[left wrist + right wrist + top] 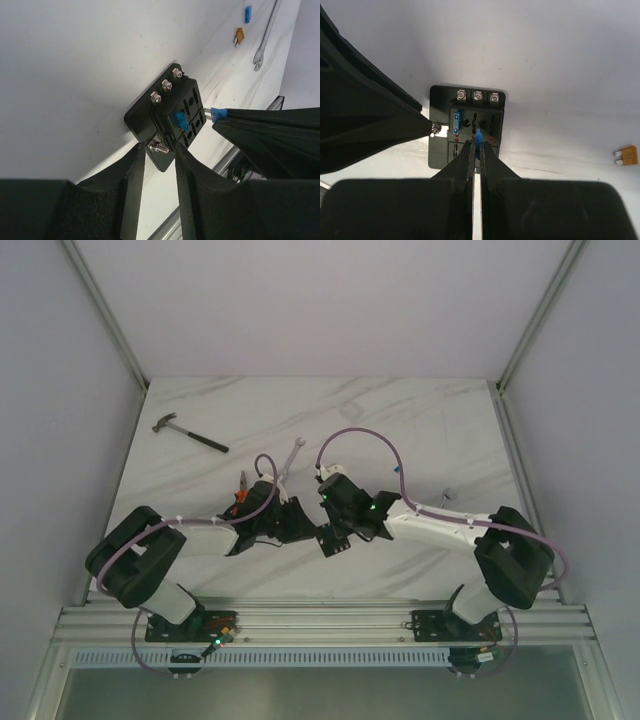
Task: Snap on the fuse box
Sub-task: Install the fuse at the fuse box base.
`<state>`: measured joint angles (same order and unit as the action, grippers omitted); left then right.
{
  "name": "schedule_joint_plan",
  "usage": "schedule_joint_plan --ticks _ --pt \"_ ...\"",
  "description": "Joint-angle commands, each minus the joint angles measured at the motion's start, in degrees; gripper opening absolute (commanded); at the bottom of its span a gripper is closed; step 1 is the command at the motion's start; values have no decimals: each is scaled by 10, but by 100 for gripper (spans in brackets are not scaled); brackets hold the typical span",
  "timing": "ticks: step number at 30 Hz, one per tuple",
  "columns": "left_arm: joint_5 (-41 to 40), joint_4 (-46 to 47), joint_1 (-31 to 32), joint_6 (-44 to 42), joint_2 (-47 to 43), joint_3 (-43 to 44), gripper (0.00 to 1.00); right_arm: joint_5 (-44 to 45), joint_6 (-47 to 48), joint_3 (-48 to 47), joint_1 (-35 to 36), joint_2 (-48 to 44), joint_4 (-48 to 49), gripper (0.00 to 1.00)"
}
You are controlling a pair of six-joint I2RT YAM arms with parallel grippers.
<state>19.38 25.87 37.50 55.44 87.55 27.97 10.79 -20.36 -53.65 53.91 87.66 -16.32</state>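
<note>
Top: fuse box (pixel 332 540) sits near-centre on the bench (pixel 420 420), left hand (pixel 308 530) and right hand (pixel 340 523) touching-close on either side.
Left wrist: left fingers (pixel 131 182) apart, straddling the box's near corner, not visibly clamped.
Right wrist: right hand pinched on blue fuse (pixel 478 136), right over the middle slot. Box's long axis slants toward the back left on the bench.

Overhead view far above the table (pixel 400 420); both wrist views close on the fuse box (pixel 190 102) (opposite sides)
</note>
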Motion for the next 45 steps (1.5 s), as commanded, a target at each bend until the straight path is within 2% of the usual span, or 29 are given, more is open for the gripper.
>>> schedule_joint_plan --ticks 1,24,45 --pt "18 -18 7 0 14 18 39 13 -6 -10 3 23 22 0" --pt "16 -34 21 11 39 24 30 5 0 -27 3 40 30 0" --pt "13 -43 21 10 41 27 27 10 13 -41 3 68 18 0"
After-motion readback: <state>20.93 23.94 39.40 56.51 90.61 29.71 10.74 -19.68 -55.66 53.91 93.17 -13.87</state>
